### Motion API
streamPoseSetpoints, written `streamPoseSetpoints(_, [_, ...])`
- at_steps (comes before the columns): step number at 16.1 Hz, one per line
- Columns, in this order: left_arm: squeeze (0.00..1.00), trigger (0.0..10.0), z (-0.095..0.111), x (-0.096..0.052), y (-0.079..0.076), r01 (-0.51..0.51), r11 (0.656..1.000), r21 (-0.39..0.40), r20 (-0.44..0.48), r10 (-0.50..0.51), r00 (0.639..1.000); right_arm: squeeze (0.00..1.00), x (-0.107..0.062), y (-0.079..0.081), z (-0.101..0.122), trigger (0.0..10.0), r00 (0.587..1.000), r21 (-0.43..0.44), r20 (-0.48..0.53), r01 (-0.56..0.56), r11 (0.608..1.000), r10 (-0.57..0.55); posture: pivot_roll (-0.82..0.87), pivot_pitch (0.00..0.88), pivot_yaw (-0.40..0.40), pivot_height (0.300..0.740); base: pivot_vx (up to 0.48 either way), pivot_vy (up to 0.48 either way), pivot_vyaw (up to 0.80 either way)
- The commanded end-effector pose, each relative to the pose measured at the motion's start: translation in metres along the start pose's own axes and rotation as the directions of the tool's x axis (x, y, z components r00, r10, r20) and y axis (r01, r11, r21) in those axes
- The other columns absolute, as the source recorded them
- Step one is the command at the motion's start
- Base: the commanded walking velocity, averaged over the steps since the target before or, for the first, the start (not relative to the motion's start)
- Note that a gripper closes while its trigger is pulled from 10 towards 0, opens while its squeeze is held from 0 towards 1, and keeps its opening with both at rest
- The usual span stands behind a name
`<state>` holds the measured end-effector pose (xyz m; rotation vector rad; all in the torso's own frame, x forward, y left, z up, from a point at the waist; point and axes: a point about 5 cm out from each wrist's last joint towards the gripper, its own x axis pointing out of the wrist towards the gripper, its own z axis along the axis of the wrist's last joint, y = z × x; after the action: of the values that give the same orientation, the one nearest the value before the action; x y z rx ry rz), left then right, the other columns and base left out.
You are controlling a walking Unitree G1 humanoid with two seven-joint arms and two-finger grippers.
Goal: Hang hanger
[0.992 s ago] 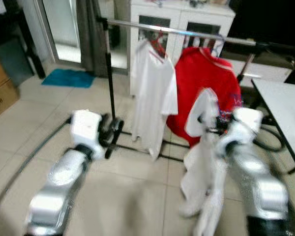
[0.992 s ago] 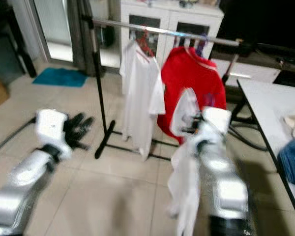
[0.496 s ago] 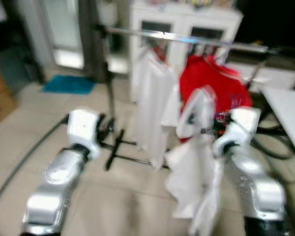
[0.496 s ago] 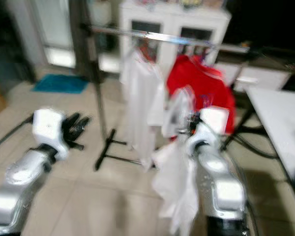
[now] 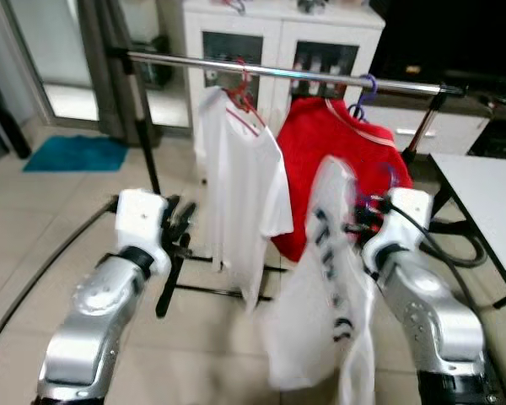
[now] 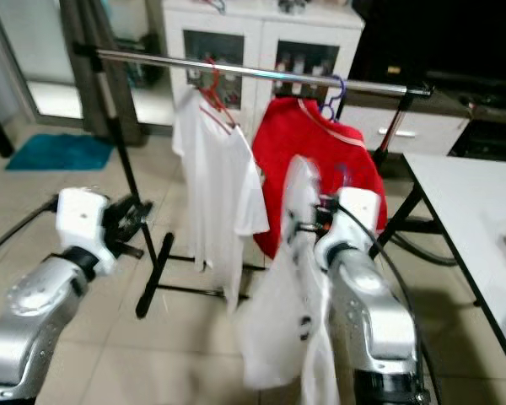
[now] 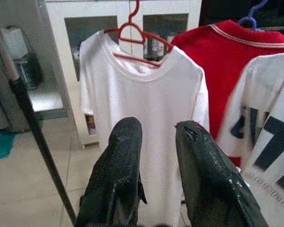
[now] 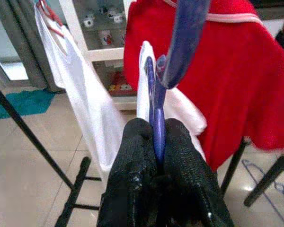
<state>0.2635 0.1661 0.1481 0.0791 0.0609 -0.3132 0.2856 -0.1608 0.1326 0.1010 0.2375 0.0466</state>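
Right wrist view: the right tool (image 8: 157,142) is clenched on the purple hanger (image 8: 180,42), below its hook, before the rail (image 5: 278,73). The shirt (image 5: 320,295) hangs limp and light, likely to swing. The left tool (image 7: 156,142), released, holds nothing.

A chrome garment rail (image 5: 320,78) spans the room on a black stand, and two garments hang from it: a white T-shirt (image 5: 240,190) on a red hanger (image 5: 243,91), and right beside it a red shirt (image 5: 337,160) on a purple hanger (image 5: 364,93). The stand's black foot (image 5: 170,283) sits on the tiled floor (image 5: 51,219), with a teal mat (image 5: 63,154) off by the door.
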Motion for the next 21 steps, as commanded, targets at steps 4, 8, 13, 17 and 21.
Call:
streamPoseSetpoints(4, [0.00,10.0,0.003,0.003,-0.008,0.025,1.000,-0.003,0.016,-0.024,1.000,0.00,0.000,-0.009,0.005,10.0,0.999,-0.093,0.017,0.048,0.995,-0.046,0.09,0.000,-0.041,0.740,0.404,0.000,0.73])
streamPoseSetpoints(8, [0.00,10.0,0.001,0.003,-0.011,0.038,0.999,-0.004,0.011,-0.038,0.999,0.00,0.000,-0.014,0.004,10.0,0.997,-0.046,0.012,0.080,0.996,-0.080,0.09,0.000,-0.040,0.740,0.405,0.000,0.00])
streamPoseSetpoints(13, [0.00,10.0,0.000,0.004,-0.014,0.068,0.998,0.008,0.006,-0.068,0.998,0.00,0.002,-0.014,0.004,10.0,0.996,-0.042,0.011,0.086,0.995,-0.086,0.09,0.000,-0.039,0.740,0.403,0.000,0.00])
streamPoseSetpoints(17, [0.00,10.0,0.001,0.005,-0.017,0.085,0.996,0.015,0.006,-0.085,0.996,0.00,0.005,-0.016,0.008,10.0,0.996,-0.062,0.031,0.086,0.994,-0.084,0.09,0.000,-0.040,0.740,0.406,0.000,0.00])
streamPoseSetpoints(21, [0.00,10.0,0.001,0.005,-0.016,0.086,0.996,0.019,0.005,-0.086,0.996,0.00,0.008,-0.015,0.014,10.0,0.997,-0.086,0.051,0.065,0.994,-0.060,0.09,0.000,-0.040,0.740,0.405,0.000,0.00])
